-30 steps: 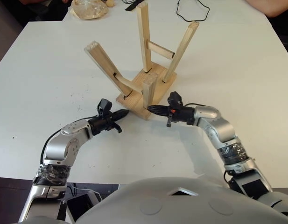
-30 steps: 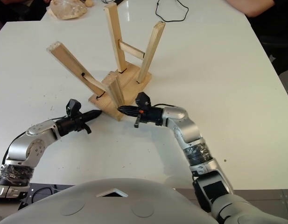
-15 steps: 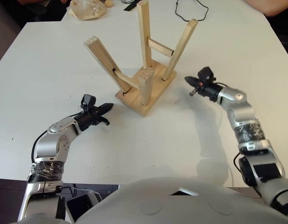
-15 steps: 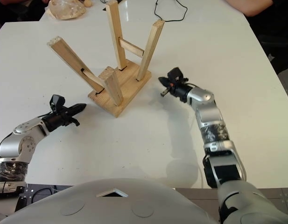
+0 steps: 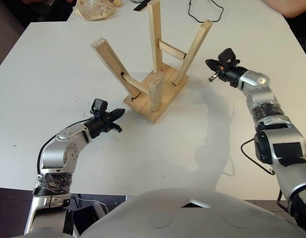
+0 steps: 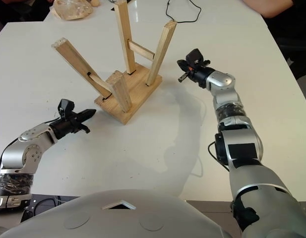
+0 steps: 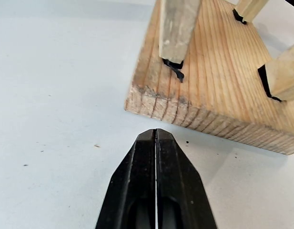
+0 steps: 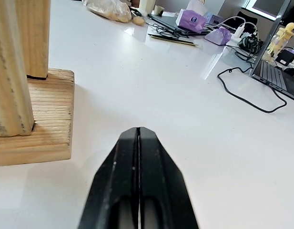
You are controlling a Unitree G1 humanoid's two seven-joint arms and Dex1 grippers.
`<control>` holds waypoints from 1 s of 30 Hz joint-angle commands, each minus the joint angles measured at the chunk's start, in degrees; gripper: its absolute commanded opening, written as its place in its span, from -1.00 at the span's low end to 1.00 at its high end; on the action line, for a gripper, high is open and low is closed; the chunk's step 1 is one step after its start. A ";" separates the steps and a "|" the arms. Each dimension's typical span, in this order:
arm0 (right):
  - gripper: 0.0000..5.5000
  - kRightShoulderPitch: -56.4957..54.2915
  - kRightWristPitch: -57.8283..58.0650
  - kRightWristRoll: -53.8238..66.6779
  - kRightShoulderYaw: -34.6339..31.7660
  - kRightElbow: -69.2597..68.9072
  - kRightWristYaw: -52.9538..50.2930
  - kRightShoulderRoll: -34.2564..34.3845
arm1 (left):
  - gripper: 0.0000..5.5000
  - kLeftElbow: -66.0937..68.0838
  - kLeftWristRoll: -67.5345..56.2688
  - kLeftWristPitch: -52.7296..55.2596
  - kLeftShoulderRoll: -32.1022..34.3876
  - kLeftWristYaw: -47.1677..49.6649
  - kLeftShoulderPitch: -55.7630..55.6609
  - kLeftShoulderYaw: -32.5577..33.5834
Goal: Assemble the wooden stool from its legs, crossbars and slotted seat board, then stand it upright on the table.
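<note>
The wooden stool stands upside down on the white table (image 5: pixel 53 74), its slotted seat board (image 5: pixel 165 101) flat and all its legs pointing up. One crossbar (image 5: pixel 171 51) joins the two far legs, another (image 5: pixel 134 88) joins the slanted left leg (image 5: pixel 113 64) and the short near leg (image 5: pixel 153 93). My left gripper (image 5: pixel 121 114) is shut and empty, just left of the board's near corner (image 7: pixel 151 102). Right of the stool, beside the far right leg (image 5: pixel 194 49), my right gripper (image 5: pixel 209 63) is shut and holds nothing. The board's edge (image 8: pixel 37 119) lies just ahead of the left gripper's tips (image 8: pixel 138 131).
A crumpled clear plastic bag (image 5: pixel 94 9) and a black cable (image 5: pixel 205 12) lie at the table's far edge. The right wrist view has another cable (image 8: pixel 242 95), a laptop (image 8: pixel 280 76) and small items beyond. Bare table lies near me and to the right.
My right gripper has left the seat board's near edge and swung out and back to the right of the stool. My left gripper pulled back to the left, then edged closer again.
</note>
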 commanded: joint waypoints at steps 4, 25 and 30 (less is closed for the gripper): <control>-1.00 -11.09 8.31 12.74 -8.81 -5.34 6.62 5.05 | -0.99 4.32 3.15 -0.63 -0.28 -1.26 -0.66 -2.82; -1.00 -2.49 35.68 28.12 -13.76 -39.67 18.62 0.32 | -0.99 12.62 5.00 -5.18 -1.16 -1.92 -3.08 -1.46; -1.00 -12.47 22.33 18.23 -14.96 -11.86 7.48 -4.06 | -0.99 14.15 5.63 -6.04 -1.83 -2.52 -3.88 -2.61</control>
